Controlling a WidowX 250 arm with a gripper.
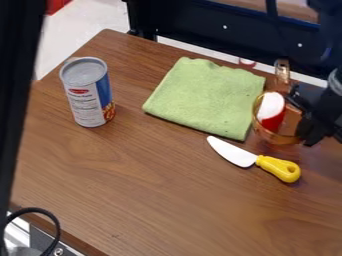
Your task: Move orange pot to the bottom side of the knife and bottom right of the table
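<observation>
At the right side of the camera view, the black gripper [308, 119] is against the right side of the copper-orange pot [268, 135], covering part of its wall. The pot's handle [282, 72] points toward the top edge of the view, and a red and white object [272, 111] is inside it. Just below and left of the pot lies the knife [244, 157], its white blade toward the upper left and its yellow handle toward the lower right.
A green cloth [207, 97] lies left of the pot, close to its rim. Farther left stands a tall can [88, 95]. The brown table [153, 200] has its far edge near the top, and a black cable [57, 225] curls at lower left.
</observation>
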